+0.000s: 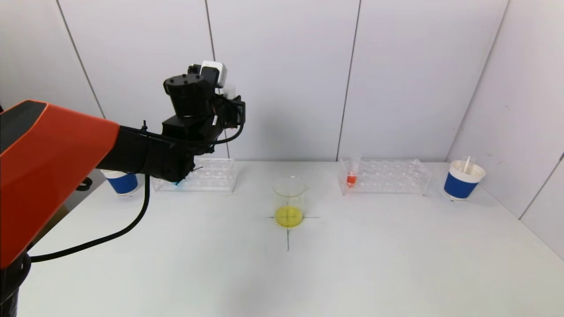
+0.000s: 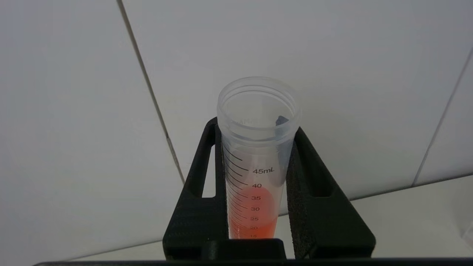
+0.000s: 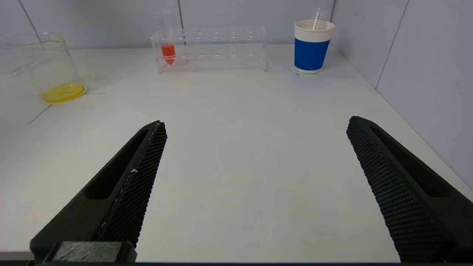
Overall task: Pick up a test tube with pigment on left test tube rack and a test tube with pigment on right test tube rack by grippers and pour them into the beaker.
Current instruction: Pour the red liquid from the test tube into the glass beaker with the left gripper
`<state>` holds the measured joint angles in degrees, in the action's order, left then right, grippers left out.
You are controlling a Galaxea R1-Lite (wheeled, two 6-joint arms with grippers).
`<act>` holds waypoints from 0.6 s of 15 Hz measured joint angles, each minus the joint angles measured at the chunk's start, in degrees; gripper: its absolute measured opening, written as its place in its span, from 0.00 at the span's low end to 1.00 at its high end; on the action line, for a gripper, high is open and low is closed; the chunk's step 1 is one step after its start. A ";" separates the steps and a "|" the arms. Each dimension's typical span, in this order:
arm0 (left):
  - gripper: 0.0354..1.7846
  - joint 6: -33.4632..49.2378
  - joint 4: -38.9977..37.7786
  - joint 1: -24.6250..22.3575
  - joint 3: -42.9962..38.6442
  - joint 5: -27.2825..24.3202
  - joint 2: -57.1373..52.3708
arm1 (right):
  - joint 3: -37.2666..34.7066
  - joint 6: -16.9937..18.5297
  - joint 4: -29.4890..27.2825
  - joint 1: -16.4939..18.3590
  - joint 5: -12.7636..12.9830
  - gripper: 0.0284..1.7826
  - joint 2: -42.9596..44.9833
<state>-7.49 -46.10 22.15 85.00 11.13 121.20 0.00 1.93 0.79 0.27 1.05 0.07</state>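
My left gripper (image 1: 233, 108) is raised high above the left test tube rack (image 1: 207, 175), shut on a clear graduated test tube (image 2: 258, 111) with orange-red pigment (image 2: 255, 218) at its bottom. Only the tube's top (image 1: 229, 91) shows in the head view. The glass beaker (image 1: 289, 200) with yellow liquid stands at the table's middle, on a black cross mark. The right rack (image 1: 387, 176) holds one tube with red pigment (image 1: 351, 174) at its left end. My right gripper (image 3: 257, 122) is open and empty, well above the table's near right part, out of the head view.
A blue paper cup (image 1: 462, 180) with an empty tube stands right of the right rack, near the side wall. Another blue cup (image 1: 123, 182) stands left of the left rack, partly behind my left arm. A black cable (image 1: 132, 224) hangs from that arm.
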 joint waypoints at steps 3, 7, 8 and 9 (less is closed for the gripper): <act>0.24 -3.86 6.41 2.18 4.94 -5.33 -1.18 | 0.00 -0.02 -0.02 0.00 0.00 0.99 0.00; 0.24 -7.73 10.00 5.66 5.57 -11.76 -2.56 | 0.00 0.00 0.00 0.00 0.00 0.99 0.00; 0.24 -9.44 10.41 5.99 5.45 -14.08 -2.67 | 0.00 0.00 -0.02 0.00 -0.01 0.99 0.00; 0.24 -11.50 10.58 6.21 5.38 -16.94 -2.67 | 0.00 -0.02 0.00 0.00 -0.01 0.99 0.00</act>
<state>-18.98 -35.52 28.36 90.38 -5.81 118.53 0.00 1.90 0.79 0.27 1.04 0.07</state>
